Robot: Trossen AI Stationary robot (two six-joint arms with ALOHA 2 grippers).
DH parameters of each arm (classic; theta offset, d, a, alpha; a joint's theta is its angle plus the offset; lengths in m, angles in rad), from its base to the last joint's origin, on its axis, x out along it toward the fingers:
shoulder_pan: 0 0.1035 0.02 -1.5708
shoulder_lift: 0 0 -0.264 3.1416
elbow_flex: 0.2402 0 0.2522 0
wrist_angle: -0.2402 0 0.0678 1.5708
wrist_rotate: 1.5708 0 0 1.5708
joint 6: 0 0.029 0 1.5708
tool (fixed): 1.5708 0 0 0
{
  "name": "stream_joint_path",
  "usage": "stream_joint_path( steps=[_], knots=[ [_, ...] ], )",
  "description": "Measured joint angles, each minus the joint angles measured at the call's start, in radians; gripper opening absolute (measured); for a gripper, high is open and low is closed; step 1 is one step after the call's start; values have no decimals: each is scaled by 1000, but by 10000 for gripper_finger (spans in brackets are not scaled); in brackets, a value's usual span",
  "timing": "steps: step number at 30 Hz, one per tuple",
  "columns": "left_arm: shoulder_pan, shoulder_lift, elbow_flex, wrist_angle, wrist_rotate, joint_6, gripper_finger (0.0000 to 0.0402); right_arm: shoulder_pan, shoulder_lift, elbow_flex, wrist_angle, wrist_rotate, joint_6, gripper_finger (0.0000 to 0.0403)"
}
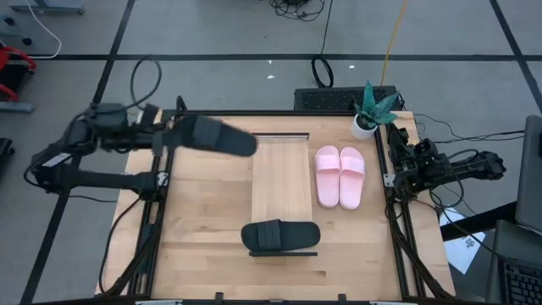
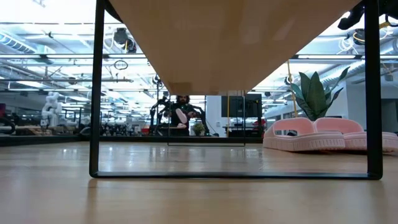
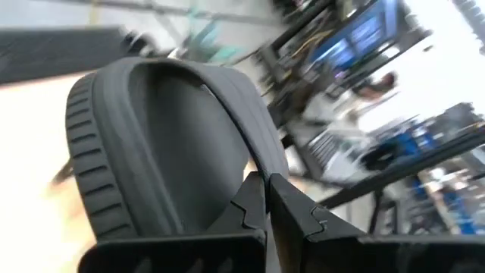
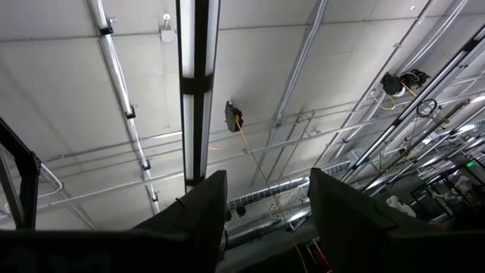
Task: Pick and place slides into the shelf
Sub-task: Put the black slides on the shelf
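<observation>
Black slide (image 1: pixel 216 136) lengthwise across table, in left tool (image 1: pixel 169 134)

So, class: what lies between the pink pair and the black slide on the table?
Only bare table planks separate the pink pair from the black slide, per the high view.

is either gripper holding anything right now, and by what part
The left gripper is shut on a black slide, pinching the edge of its strap and holding it in the air. The right gripper is open and holds nothing.
</observation>
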Motion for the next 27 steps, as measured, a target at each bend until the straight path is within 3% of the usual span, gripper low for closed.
stream_joint_path(
  steps=[5,11,22,27],
  knots=[
    [-59,125,-1,216,-34,-30,0,0,0,0,1,0,0,178],
    [-231,269,-2,409,-193,-59,0,0,0,0,1,0,0,178],
    [-561,438,-3,567,-676,-120,0,0,0,0,3,0,0,178],
    [-643,514,-3,601,-823,-187,0,0,0,0,6,0,1,178]
  ],
)
